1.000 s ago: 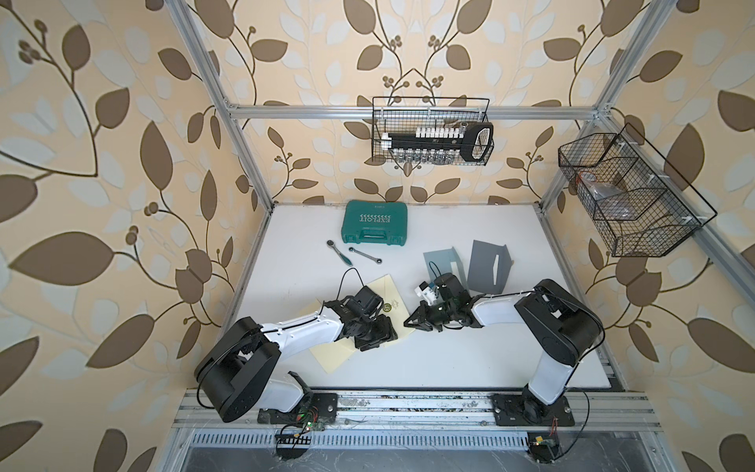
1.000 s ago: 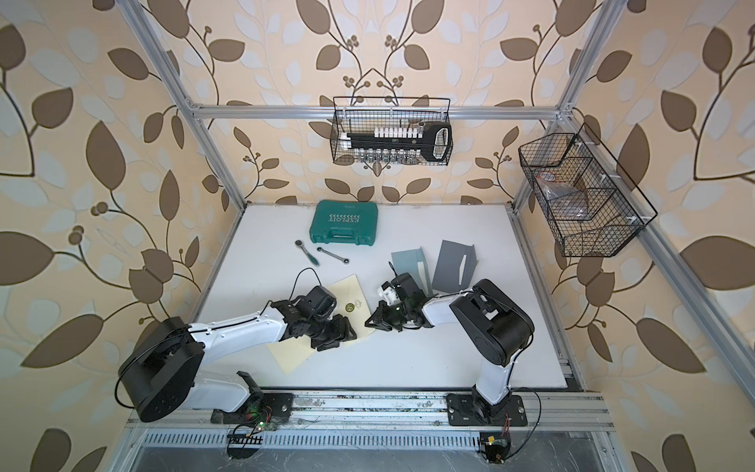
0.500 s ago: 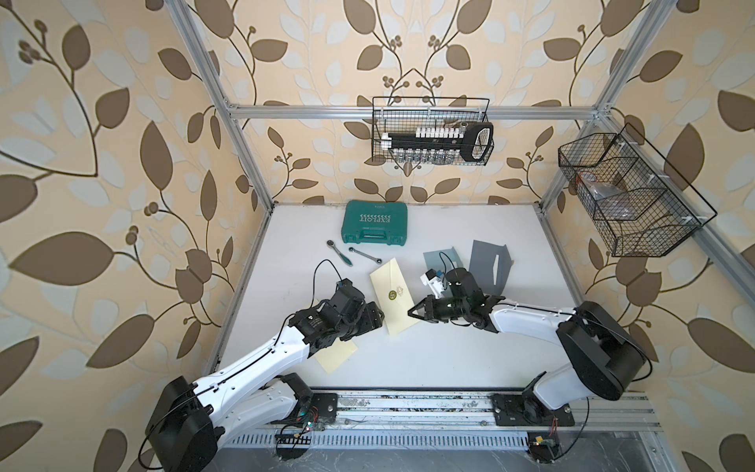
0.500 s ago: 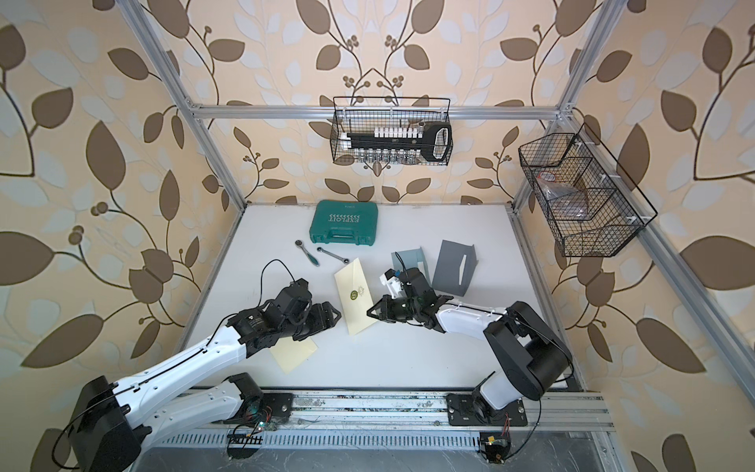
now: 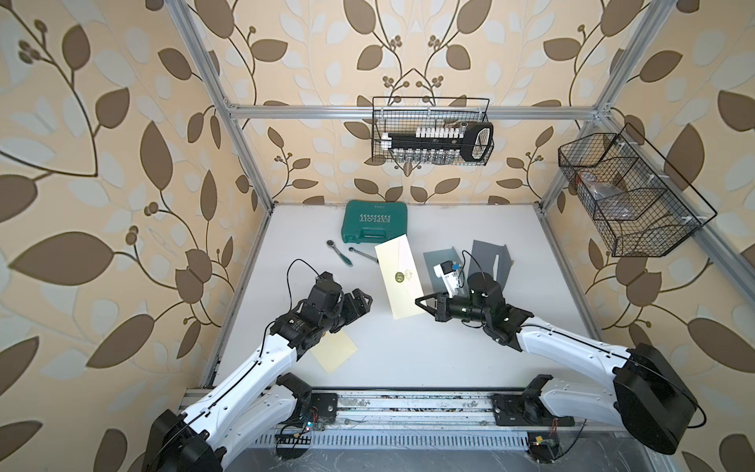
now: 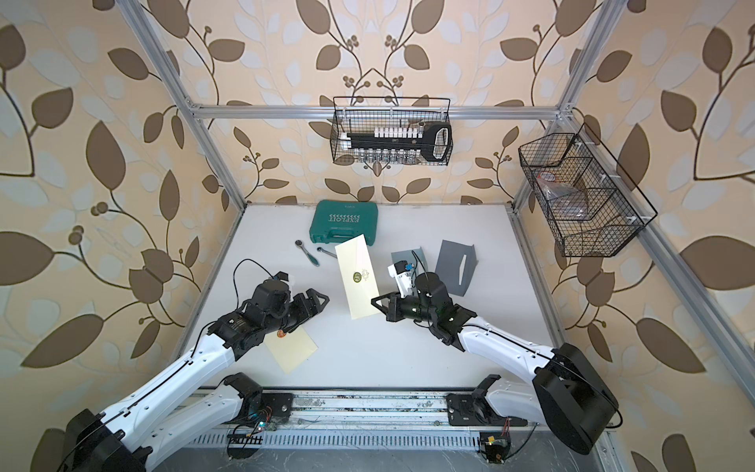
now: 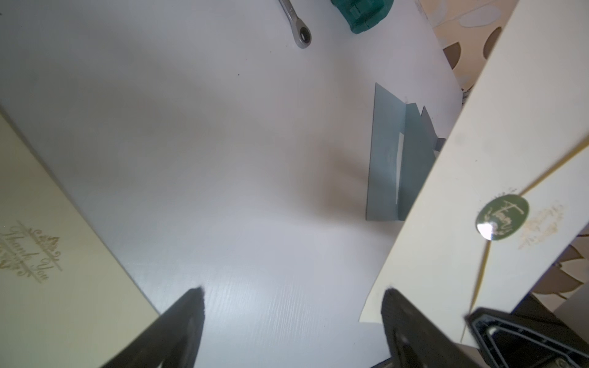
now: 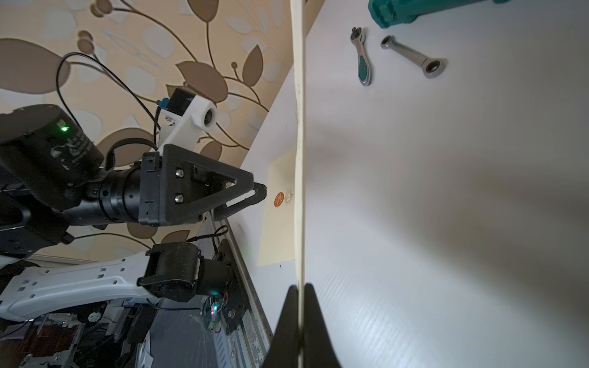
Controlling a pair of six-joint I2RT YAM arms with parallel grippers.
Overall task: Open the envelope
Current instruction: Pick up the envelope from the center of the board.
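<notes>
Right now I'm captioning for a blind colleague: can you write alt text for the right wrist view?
The right end effector is shut on the edge of a cream paper envelope, seen edge-on above a white table. Beyond it, the left end effector hovers near a second cream envelope with an orange seal.

Envelope (image 5: 398,278) above table's (image 5: 408,355) middle; toolbox (image 5: 375,222), ratchet (image 5: 339,252) and wrench (image 5: 362,254) behind it.

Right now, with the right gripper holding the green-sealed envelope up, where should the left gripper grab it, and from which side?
Probably the flap tip at the green seal, coming from the left gripper side, over the free long edge of the envelope. The right gripper pinches one corner, and the flap creases meet at the seal, pointing toward the open jaws.
</notes>
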